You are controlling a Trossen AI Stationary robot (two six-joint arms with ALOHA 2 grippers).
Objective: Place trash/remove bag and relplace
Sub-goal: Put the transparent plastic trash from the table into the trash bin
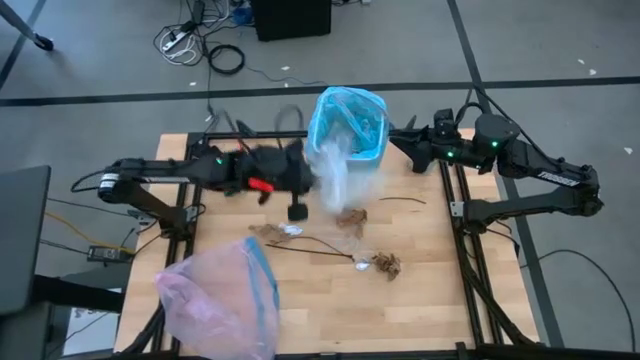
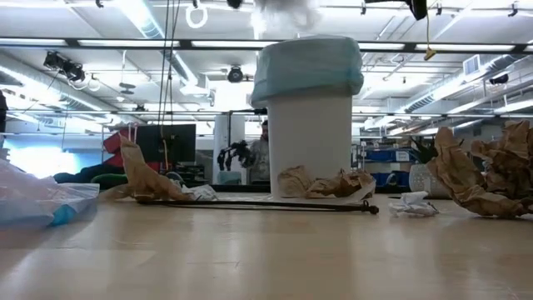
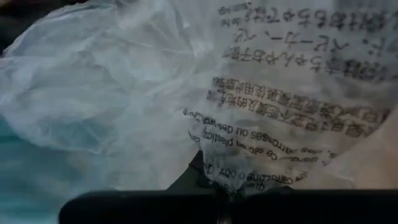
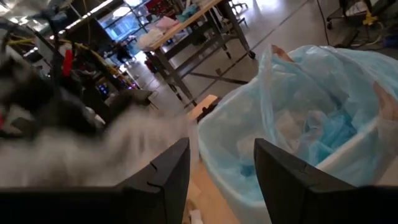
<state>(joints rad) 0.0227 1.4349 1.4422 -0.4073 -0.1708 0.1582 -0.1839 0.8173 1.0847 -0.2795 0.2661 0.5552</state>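
The bag (image 1: 348, 122), a thin, crinkled light-blue liner, lined the white bin (image 2: 311, 142) at the far edge of the desk (image 1: 430, 300), with its rim folded over the bin's top. The left tool (image 1: 312, 178) was shut on a clear printed wrapper (image 3: 280, 106) just beside the bin, though its fingertips were hidden behind the blurred film. The right tool (image 4: 217, 162) hung at the bin's other side with its fingers closed on the bin's lined rim.

Grey floor (image 1: 560, 60) with cables (image 1: 200, 45); ceiling strip lights (image 2: 158, 33) overhead.
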